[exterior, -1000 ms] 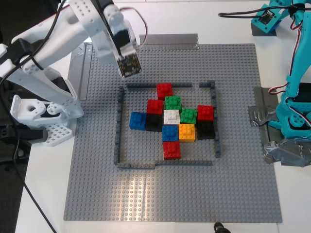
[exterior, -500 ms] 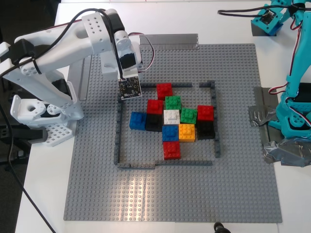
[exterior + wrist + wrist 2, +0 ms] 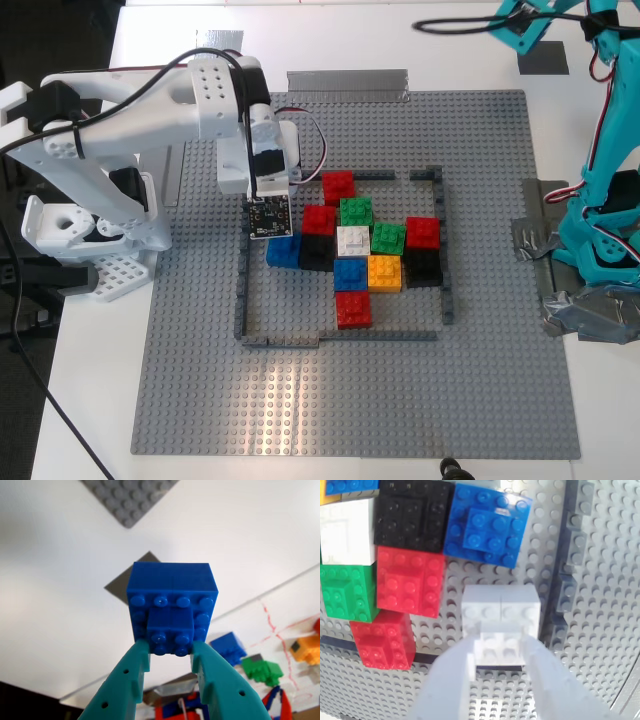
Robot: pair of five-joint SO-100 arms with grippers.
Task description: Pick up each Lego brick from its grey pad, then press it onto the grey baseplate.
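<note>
White Lego brick point(image 3: 500, 622) held over grey baseplate point(image 3: 480, 390); blue Lego brick point(image 3: 172, 611) held aloft above dark grey pad point(image 3: 120, 582).

My second hand point(image 3: 497, 652), on the white arm point(image 3: 130, 90), reaches in from the exterior view's left with its wrist bent steeply down; the second wrist view shows its pale fingers point(image 3: 547, 680) clamped on a white Lego brick point(image 3: 501, 615). My first hand point(image 3: 170, 650) belongs to the teal arm point(image 3: 605, 200) at the exterior view's right, raised high with its end at the frame's top edge. Its teal fingers point(image 3: 125, 682) pinch a blue Lego brick point(image 3: 172, 605), tilted upward.
</note>
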